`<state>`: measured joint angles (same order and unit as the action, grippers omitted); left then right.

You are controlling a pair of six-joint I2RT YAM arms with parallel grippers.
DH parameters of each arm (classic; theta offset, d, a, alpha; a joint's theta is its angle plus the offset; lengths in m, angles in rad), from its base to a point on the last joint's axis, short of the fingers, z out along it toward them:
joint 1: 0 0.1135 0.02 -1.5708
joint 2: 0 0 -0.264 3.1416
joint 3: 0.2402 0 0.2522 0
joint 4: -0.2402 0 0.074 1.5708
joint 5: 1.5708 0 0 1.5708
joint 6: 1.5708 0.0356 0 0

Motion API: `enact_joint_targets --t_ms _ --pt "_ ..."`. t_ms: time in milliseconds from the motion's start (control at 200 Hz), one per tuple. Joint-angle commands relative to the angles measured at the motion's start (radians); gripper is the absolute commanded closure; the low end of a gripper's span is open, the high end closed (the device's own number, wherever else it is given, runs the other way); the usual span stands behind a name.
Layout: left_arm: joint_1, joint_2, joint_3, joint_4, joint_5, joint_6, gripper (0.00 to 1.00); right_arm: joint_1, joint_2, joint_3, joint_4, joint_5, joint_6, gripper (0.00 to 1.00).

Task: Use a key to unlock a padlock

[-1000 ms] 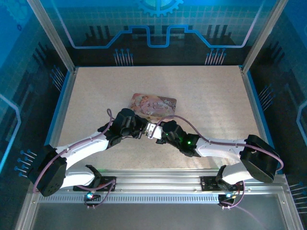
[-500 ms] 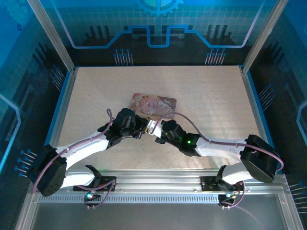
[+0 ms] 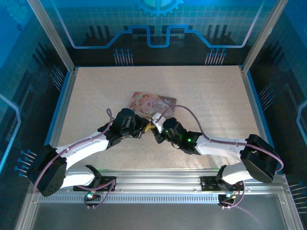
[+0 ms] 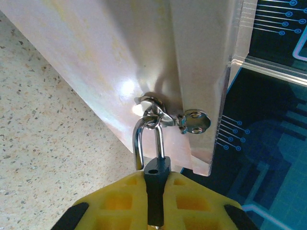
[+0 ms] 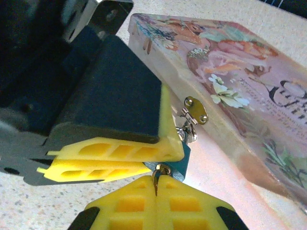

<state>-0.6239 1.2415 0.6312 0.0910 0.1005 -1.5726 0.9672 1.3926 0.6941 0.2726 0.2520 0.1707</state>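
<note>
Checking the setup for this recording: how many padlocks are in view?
1. The padlock is hooked through the hasp on the pink tin's side, its body held between the fingers of the left gripper. Others may be hidden.

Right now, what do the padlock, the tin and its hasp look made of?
Padlock: likely metal; bright polished shackle, dark bluish body.
Tin: seemingly thin sheet metal, glossy pink printed finish with a glare spot.
Hasp: shiny silvery metal, mirror-like reflections.
</note>
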Motion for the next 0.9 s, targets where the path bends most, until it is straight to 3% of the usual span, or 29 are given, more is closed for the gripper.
enact_joint_targets --t_ms 0,460,895 --pt "-0.008 -0.019 0.013 0.069 0.027 -0.001 1.0 -0.014 0.019 0.025 0.046 -0.067 0.2 1.0" --pt "-0.013 -0.017 0.008 0.07 0.023 -0.001 1.0 -0.078 0.031 -0.011 0.068 -0.191 0.658 1.0" --pt "-0.016 -0.002 -0.013 0.088 0.017 -0.004 1.0 -0.085 0.064 -0.008 0.012 -0.179 0.635 1.0"
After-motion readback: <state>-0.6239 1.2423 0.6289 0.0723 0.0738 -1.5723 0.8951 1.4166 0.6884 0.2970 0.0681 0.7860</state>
